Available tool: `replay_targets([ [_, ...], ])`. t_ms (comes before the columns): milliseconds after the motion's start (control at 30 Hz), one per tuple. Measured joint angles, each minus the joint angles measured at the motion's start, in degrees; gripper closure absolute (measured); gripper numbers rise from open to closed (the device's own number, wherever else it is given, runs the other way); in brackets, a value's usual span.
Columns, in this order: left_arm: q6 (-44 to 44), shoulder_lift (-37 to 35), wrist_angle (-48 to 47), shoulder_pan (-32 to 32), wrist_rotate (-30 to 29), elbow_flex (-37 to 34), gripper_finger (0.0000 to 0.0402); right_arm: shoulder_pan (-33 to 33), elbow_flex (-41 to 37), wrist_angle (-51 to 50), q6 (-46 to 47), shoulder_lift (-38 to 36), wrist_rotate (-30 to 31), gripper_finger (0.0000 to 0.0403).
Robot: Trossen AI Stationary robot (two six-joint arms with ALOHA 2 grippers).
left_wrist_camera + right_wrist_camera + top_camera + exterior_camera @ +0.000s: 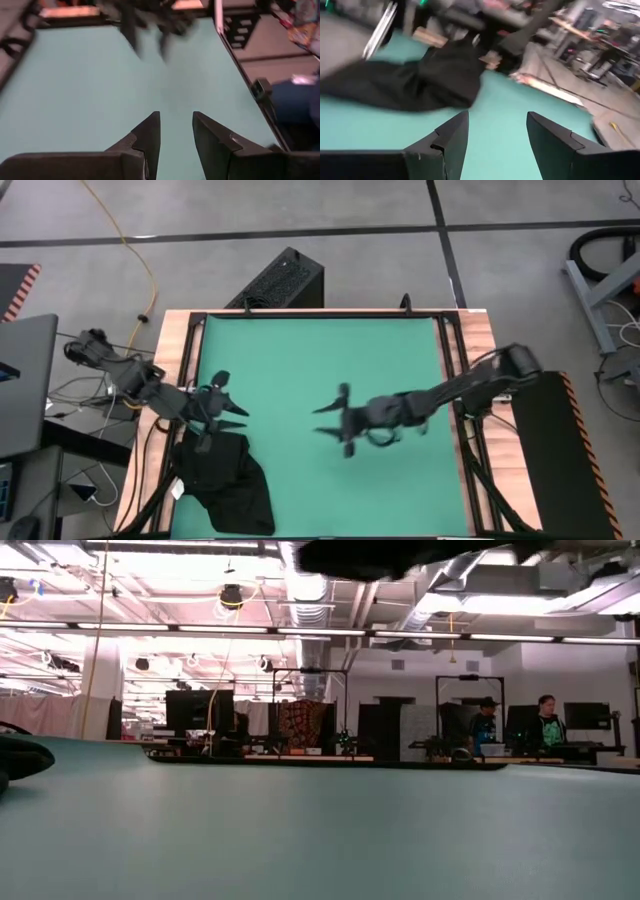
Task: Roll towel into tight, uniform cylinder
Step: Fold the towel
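Note:
The black towel [225,485] lies crumpled in a heap at the near left corner of the green mat [320,360], partly over the mat's left edge. A small white tag [177,491] shows at its left side. No gripper touches it. My left gripper [235,395] hangs open above the mat, just beyond the towel's far edge, with only bare mat between its fingers [176,130]. My right gripper [325,420] is open over the middle of the mat and points toward the towel [420,75], well short of it.
A black ribbed box [280,280] stands on the floor beyond the table's far edge. Black rails [455,380] and wooden borders frame the mat. A laptop [25,380] and cables sit off the left side. People [545,725] stand far behind in the room.

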Motion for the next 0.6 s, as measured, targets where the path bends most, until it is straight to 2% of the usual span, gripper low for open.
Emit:
replay_targets([
  [167, 0.41, -2.85, -1.58, -0.94, -4.43, 0.72, 0.0297, 0.86, 11.23, -0.2, -4.05, 11.23, -1.01, 0.0181],
  [400, 0.43, -4.22, -4.55, -0.94, -6.91, 0.72, 0.0297, 0.73, 24.38, -1.51, -4.42, 23.85, -6.77, 0.0182],
  [600, 0.39, -4.21, -5.82, -0.94, -7.71, 0.72, 0.0297, 0.68, 37.77, -4.27, -6.76, 35.0, -8.94, 0.0182],
])
